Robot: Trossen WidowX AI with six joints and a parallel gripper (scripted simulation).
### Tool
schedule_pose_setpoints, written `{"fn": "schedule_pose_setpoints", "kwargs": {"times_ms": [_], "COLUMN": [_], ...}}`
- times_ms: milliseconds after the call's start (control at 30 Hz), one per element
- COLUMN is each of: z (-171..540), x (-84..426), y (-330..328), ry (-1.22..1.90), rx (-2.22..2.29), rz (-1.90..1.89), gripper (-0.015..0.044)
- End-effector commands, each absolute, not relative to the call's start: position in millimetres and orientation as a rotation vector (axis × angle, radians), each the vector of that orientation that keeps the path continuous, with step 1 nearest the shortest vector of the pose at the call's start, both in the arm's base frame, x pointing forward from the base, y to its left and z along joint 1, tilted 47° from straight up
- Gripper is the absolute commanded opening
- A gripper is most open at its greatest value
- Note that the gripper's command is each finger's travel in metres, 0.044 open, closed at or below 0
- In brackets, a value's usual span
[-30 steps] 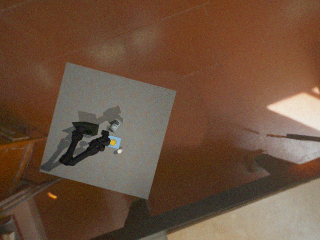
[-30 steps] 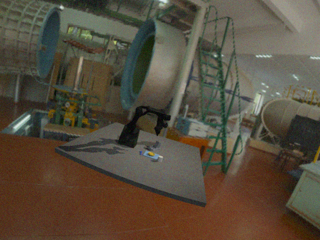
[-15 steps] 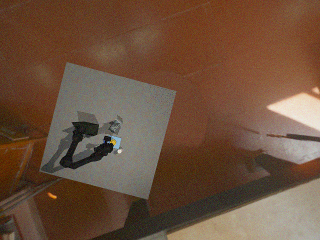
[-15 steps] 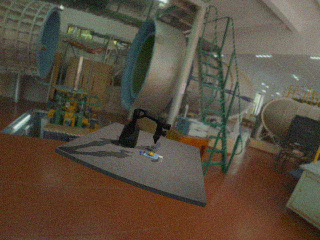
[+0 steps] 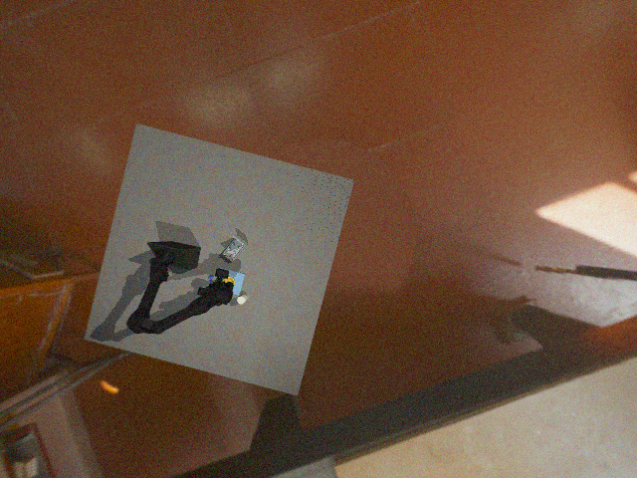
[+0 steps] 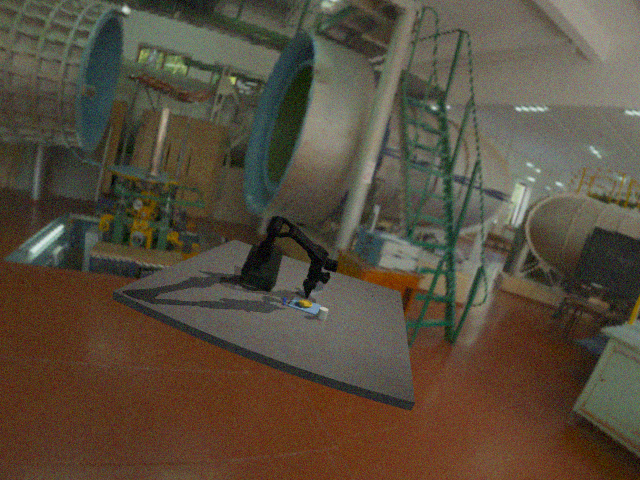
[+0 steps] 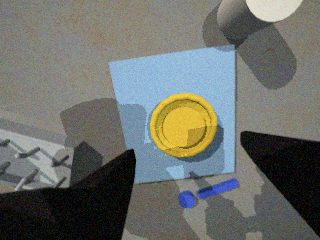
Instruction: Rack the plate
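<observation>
The yellow round plate (image 7: 184,125) (image 5: 229,280) (image 6: 305,303) lies flat on a light blue square mat (image 7: 150,75) (image 5: 239,284) (image 6: 314,310). My gripper (image 7: 187,146) is open and empty, pointing down above the plate; in the wrist view its fingertips stand left and right of the plate, a little below its middle. The arm partly covers the plate in the top view. The grey dish rack (image 5: 233,249) (image 7: 35,157) stands beside the mat; only its near part with several pegs shows at the left of the wrist view. In the exterior view I cannot make out the rack.
A white cylinder (image 7: 272,7) (image 5: 241,299) (image 6: 323,313) stands upright by one corner of the mat. A blue spoon-like thing (image 7: 218,188) (image 5: 211,278) (image 6: 284,300) lies along the opposite edge of the mat. The arm's dark base stands on the grey table (image 5: 267,329) (image 6: 356,351).
</observation>
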State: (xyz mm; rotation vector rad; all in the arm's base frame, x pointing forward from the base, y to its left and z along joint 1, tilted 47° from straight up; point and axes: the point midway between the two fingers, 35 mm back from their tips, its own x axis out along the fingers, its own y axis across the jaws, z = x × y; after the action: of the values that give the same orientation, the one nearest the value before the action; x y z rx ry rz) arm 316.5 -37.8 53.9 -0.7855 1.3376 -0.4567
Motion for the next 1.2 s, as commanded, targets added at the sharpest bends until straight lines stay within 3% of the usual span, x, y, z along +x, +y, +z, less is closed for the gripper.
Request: {"fn": "schedule_pose_setpoints", "kwargs": {"times_ms": [0,1167], "z": [48.4,17.6], "x": [316.4,326.8], "y": [-45.0,-83.4], "ry": [1.344,1.343], "rx": [-0.792,-0.795], "rz": [-0.461,-0.464], "gripper": [0.0400,0.0395]}}
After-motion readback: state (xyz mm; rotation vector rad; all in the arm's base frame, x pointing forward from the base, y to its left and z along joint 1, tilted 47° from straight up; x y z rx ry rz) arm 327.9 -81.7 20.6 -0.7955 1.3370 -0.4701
